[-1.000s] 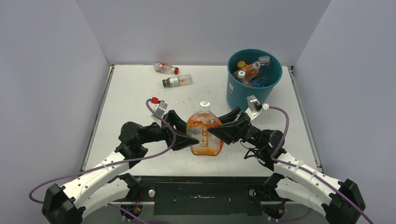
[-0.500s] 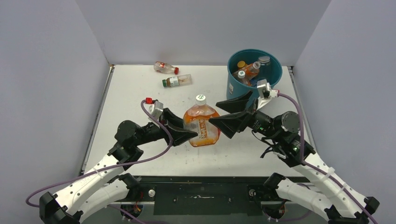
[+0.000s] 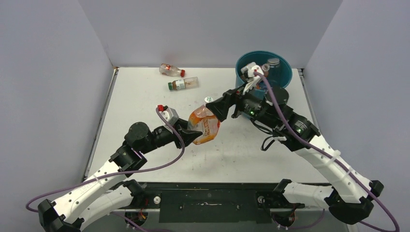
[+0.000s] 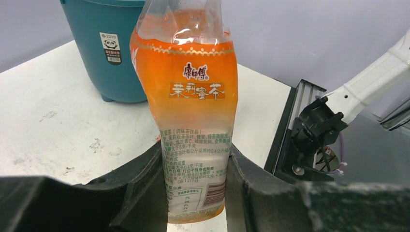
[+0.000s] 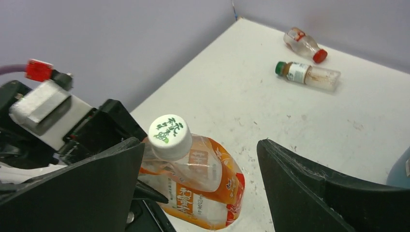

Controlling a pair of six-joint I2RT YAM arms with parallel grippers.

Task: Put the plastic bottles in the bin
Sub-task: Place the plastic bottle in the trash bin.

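A crushed plastic bottle [image 3: 205,126] with an orange label and white cap [image 5: 169,137] hangs tilted above the table. My left gripper [image 3: 195,136] is shut on its lower end, and in the left wrist view both fingers [image 4: 145,183] press the bottle's [image 4: 193,96] flattened base. My right gripper [image 3: 220,107] hovers open over the bottle's neck; in the right wrist view the gripper's [image 5: 200,145] right finger stands well clear of the bottle. The teal bin [image 3: 286,79] at the back right holds several bottles. Two more bottles lie at the back, one red-capped [image 3: 172,70] and one green-capped [image 3: 183,83].
The bin [image 4: 111,48] stands beyond the held bottle in the left wrist view. Grey walls close the table on three sides. The right arm's purple cable [image 3: 270,96] loops in front of the bin. White tabletop [image 3: 145,106] shows left of the grippers.
My right gripper opened, let go of the bottle and moved up and back towards the bin. My left gripper kept its hold and lowered the bottle, tilting it.
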